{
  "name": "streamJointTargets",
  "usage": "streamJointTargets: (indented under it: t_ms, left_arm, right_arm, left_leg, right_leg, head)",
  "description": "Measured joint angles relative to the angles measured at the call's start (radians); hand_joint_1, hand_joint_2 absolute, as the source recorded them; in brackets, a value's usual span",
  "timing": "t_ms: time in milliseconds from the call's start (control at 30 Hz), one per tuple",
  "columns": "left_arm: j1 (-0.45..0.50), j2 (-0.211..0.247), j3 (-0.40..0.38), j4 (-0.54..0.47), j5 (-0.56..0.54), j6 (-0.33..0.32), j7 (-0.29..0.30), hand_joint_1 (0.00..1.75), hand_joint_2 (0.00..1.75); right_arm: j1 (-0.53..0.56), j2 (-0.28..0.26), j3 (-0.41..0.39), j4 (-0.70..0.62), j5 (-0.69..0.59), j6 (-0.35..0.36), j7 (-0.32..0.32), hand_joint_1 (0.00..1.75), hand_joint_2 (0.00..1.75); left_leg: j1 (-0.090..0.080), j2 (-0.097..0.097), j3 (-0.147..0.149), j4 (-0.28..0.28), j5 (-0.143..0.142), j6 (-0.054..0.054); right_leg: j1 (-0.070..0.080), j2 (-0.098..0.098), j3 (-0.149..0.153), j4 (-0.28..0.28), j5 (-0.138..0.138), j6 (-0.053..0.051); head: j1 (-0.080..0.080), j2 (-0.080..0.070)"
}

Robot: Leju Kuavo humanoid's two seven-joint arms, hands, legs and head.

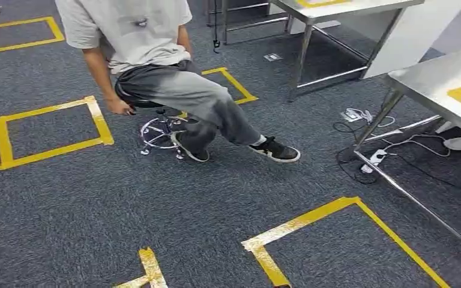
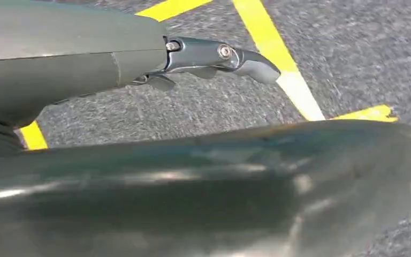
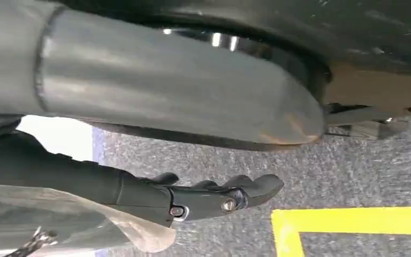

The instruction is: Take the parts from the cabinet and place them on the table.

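Observation:
My left hand (image 2: 214, 56) hangs over the grey carpet with its fingers stretched out and nothing in them. My right hand (image 3: 208, 195) also hangs above the carpet, dark fingers nearly straight and the thick grey thumb apart from them. A pale, crumpled, bag-like thing (image 3: 85, 219) lies against the far side of those fingers. Whether the hand holds it I cannot tell. A steel table (image 1: 438, 84) stands at the right of the head view, with yellow tape on its top. A second steel table (image 1: 348, 9) stands further back.
A person (image 1: 156, 66) sits on a wheeled stool (image 1: 159, 129) straight ahead, one leg stretched to the right. Cables and a white power strip (image 1: 372, 159) lie by the near table's legs. Yellow tape squares (image 1: 336, 210) mark the carpet.

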Motion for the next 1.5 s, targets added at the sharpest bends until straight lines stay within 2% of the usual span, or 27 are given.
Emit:
streamJointTargets:
  t_ms: [33,67,100,233,333,400,433,533,567,600,633,733,767,800,833,900,933,967,1033,1067,1100,1133,1233,1267,1333,1433,1500]
  left_arm:
    - [-0.001,0.0,0.001,0.001,0.002,0.0,0.0,0.0,0.0]
    - [-0.001,-0.001,0.001,0.002,0.003,0.001,0.0,0.0,0.0]
    - [-0.003,-0.002,0.002,0.003,0.007,0.003,0.0,0.0,0.0]
    - [-0.003,-0.001,0.004,0.008,0.021,0.009,-0.003,0.0,0.0]
    - [-0.007,0.001,0.004,0.01,0.028,0.012,-0.004,0.0,0.0]
    - [-0.008,0.001,0.004,0.011,0.032,0.014,-0.005,0.0,0.0]
    - [-0.008,0.001,0.004,0.012,0.036,0.014,-0.005,0.0,0.0]
    - [-0.008,0.001,0.004,0.013,0.047,0.019,-0.006,0.0,0.0]
    - [-0.008,0.001,0.003,0.013,0.052,0.02,-0.008,0.0,0.0]
    - [-0.01,0.0,0.001,0.014,0.055,0.021,-0.009,0.0,0.0]
    - [-0.011,0.0,0.0,0.014,0.059,0.024,-0.01,0.0,0.0]
    - [-0.008,0.0,-0.001,0.016,0.067,0.028,-0.01,0.0,0.0]
    - [-0.009,0.0,-0.001,0.016,0.07,0.028,-0.01,0.0,0.0]
    - [-0.01,0.0,-0.002,0.016,0.072,0.029,-0.01,0.0,0.0]
    - [-0.011,0.0,-0.004,0.016,0.072,0.029,-0.01,0.0,0.0]
    - [-0.011,0.0,-0.005,0.017,0.072,0.03,-0.01,0.0,0.0]
    - [-0.011,0.0,-0.005,0.017,0.072,0.031,-0.01,0.0,0.0]
    - [-0.011,0.0,-0.005,0.017,0.073,0.031,-0.01,0.0,0.0]
    - [-0.011,0.0,-0.006,0.018,0.073,0.031,-0.01,0.0,0.0]
    - [-0.011,0.0,-0.007,0.018,0.073,0.031,-0.01,0.0,0.0]
    - [-0.012,-0.003,-0.009,0.019,0.074,0.031,-0.01,0.0,0.0]
    - [-0.014,-0.002,-0.013,0.019,0.076,0.032,-0.01,0.0,0.0]
    - [-0.012,-0.001,-0.014,0.023,0.082,0.033,-0.01,0.0,0.0]
    - [-0.012,0.0,-0.014,0.023,0.084,0.034,-0.01,0.0,0.0]
    - [-0.014,0.002,-0.016,0.023,0.084,0.037,-0.01,0.0,0.0]
    - [-0.015,0.003,-0.02,0.023,0.085,0.036,-0.009,0.0,0.0]
    - [-0.015,0.003,-0.02,0.023,0.085,0.036,-0.009,0.0,0.0]
  right_arm:
    - [-0.001,0.0,0.0,0.0,0.0,0.001,0.0,0.0,0.0]
    - [-0.001,0.0,0.0,0.0,-0.001,0.002,0.0,0.0,0.0]
    - [0.0,-0.001,-0.001,0.0,-0.001,0.003,0.0,0.0,0.0]
    - [-0.002,-0.001,-0.009,0.0,0.001,0.004,-0.001,0.0,0.0]
    - [0.0,0.001,-0.011,0.0,-0.001,0.01,-0.002,0.0,0.0]
    - [0.002,0.001,-0.016,0.0,-0.002,0.011,0.0,0.0,0.0]
    - [0.002,0.001,-0.017,0.0,0.0,0.011,0.0,0.0,0.0]
    - [0.001,0.001,-0.018,0.0,0.004,0.011,0.0,0.0,0.0]
    - [0.001,0.001,-0.018,0.0,0.005,0.011,0.0,0.0,0.0]
    - [0.001,0.0,-0.018,0.0,0.006,0.011,0.0,0.0,0.0]
    - [0.001,0.0,-0.018,0.0,0.007,0.01,0.0,0.0,0.0]
    - [-0.004,0.0,-0.018,0.0,0.01,0.01,0.0,0.0,0.0]
    - [-0.006,0.0,-0.018,0.0,0.011,0.01,0.0,0.0,0.0]
    - [-0.005,0.0,-0.018,0.0,0.012,0.011,0.0,0.0,0.0]
    - [-0.004,0.0,-0.018,0.0,0.012,0.011,0.0,0.0,0.0]
    - [-0.002,0.0,-0.019,0.0,0.012,0.011,0.0,0.0,0.0]
    - [-0.001,0.0,-0.02,0.0,0.013,0.013,0.0,0.0,0.0]
    - [-0.001,0.0,-0.021,0.0,0.013,0.013,0.0,0.0,0.0]
    - [-0.002,0.0,-0.025,0.0,0.013,0.014,0.0,0.0,0.0]
    - [-0.002,0.0,-0.025,0.0,0.014,0.014,0.0,0.0,0.0]
    - [-0.001,-0.002,-0.026,0.0,0.014,0.014,0.001,0.0,0.0]
    - [0.0,-0.003,-0.029,0.0,0.015,0.014,0.002,0.0,0.0]
    - [-0.005,-0.003,-0.034,0.0,0.019,0.015,0.004,0.0,0.0]
    - [-0.005,-0.001,-0.035,0.0,0.019,0.015,0.004,0.0,0.0]
    - [-0.003,0.001,-0.036,0.0,0.02,0.015,0.003,0.0,0.0]
    - [0.0,0.0,-0.04,0.001,0.02,0.018,0.003,0.0,0.0]
    - [0.0,0.001,-0.04,0.001,0.02,0.018,0.004,0.0,0.0]
  left_leg:
    - [0.0,-0.016,0.001,0.001,0.0,0.0]
    - [0.002,-0.028,0.0,0.002,0.0,-0.001]
    - [-0.002,-0.038,-0.005,0.008,-0.001,-0.006]
    - [0.01,-0.091,-0.025,0.0,0.015,-0.039]
    - [0.006,0.032,-0.076,0.126,-0.07,-0.047]
    - [0.013,0.049,-0.146,0.279,-0.135,-0.056]
    - [0.016,0.051,-0.158,0.305,-0.135,-0.06]
    - [0.027,0.071,-0.065,0.133,-0.027,-0.068]
    - [0.029,0.107,-0.015,0.042,0.01,-0.07]
    - [0.015,0.147,0.0,0.013,-0.01,-0.068]
    - [0.02,0.132,-0.002,0.009,-0.006,-0.049]
    - [0.012,0.104,-0.006,0.009,-0.009,-0.027]
    - [0.015,0.095,-0.005,0.005,-0.005,-0.02]
    - [0.015,0.087,-0.005,0.005,-0.004,-0.014]
    - [0.014,0.077,-0.007,0.005,-0.004,-0.01]
    - [0.008,0.055,-0.007,0.005,-0.006,-0.003]
    - [0.004,0.041,-0.007,0.006,-0.006,-0.002]
    - [0.001,0.026,-0.005,0.006,-0.007,-0.001]
    - [-0.001,-0.007,0.001,0.006,-0.008,0.0]
    - [0.0,-0.022,0.003,0.006,-0.008,0.0]
    - [0.004,-0.031,0.0,0.005,-0.008,0.0]
    - [0.002,-0.047,-0.004,0.008,-0.008,-0.003]
    - [0.011,-0.077,-0.016,0.001,0.002,-0.02]
    - [0.006,-0.085,-0.015,0.007,-0.002,-0.024]
    - [-0.001,0.006,-0.046,0.077,-0.054,-0.03]
    - [0.011,0.043,-0.139,0.273,-0.133,-0.048]
    - [0.02,0.052,-0.129,0.25,-0.097,-0.058]
  right_leg:
    - [0.0,0.017,0.041,-0.098,0.055,-0.005]
    - [-0.001,0.061,0.073,-0.177,0.086,-0.011]
    - [-0.004,0.113,0.079,-0.196,0.073,-0.016]
    - [-0.001,0.069,0.1,-0.222,0.078,-0.029]
    - [-0.003,0.014,0.114,-0.24,0.084,-0.038]
    - [-0.001,-0.025,0.116,-0.239,0.079,-0.04]
    - [-0.001,-0.042,0.117,-0.239,0.077,-0.039]
    - [-0.003,-0.081,0.128,-0.238,0.069,-0.032]
    - [-0.003,-0.091,0.134,-0.237,0.064,-0.026]
    - [0.007,-0.099,0.122,-0.233,0.056,-0.015]
    - [0.008,-0.104,0.124,-0.229,0.05,-0.009]
    - [0.003,-0.13,0.148,-0.236,0.047,0.003]
    - [-0.004,-0.1,0.137,-0.23,0.036,0.012]
    - [-0.003,-0.045,0.122,-0.19,0.005,0.012]
    - [-0.001,-0.021,0.084,-0.111,-0.035,0.01]
    - [0.001,-0.009,-0.006,0.062,-0.098,0.004]
    - [0.003,-0.008,-0.04,0.112,-0.101,-0.001]
    - [0.006,-0.006,-0.049,0.107,-0.078,-0.008]
    - [0.015,0.007,-0.004,-0.03,0.026,-0.027]
    - [0.021,0.036,0.033,-0.127,0.082,-0.037]
    - [0.024,0.106,0.054,-0.183,0.095,-0.048]
    - [0.018,0.111,0.066,-0.2,0.098,-0.05]
    - [0.025,0.078,0.075,-0.214,0.091,-0.052]
    - [0.01,0.056,0.089,-0.244,0.101,-0.048]
    - [0.013,0.025,0.104,-0.257,0.104,-0.047]
    - [0.014,-0.03,0.108,-0.254,0.094,-0.049]
    - [0.009,-0.056,0.111,-0.251,0.089,-0.045]
  head:
    - [0.001,0.0]
    - [0.001,0.0]
    - [-0.003,0.0]
    - [-0.003,0.0]
    - [-0.008,0.0]
    - [-0.006,0.0]
    - [-0.008,0.0]
    - [-0.008,0.0]
    - [-0.007,0.0]
    - [-0.01,0.0]
    - [-0.007,0.0]
    - [-0.003,0.0]
    - [0.0,0.0]
    - [0.002,0.0]
    - [0.005,0.0]
    - [0.007,0.0]
    - [0.007,0.0]
    - [0.006,0.0]
    - [0.006,0.0]
    - [0.006,0.0]
    - [0.005,0.0]
    - [0.004,0.0]
    - [0.014,0.0]
    - [0.013,0.0]
    - [0.006,0.0]
    - [0.007,0.0]
    - [0.006,0.0]
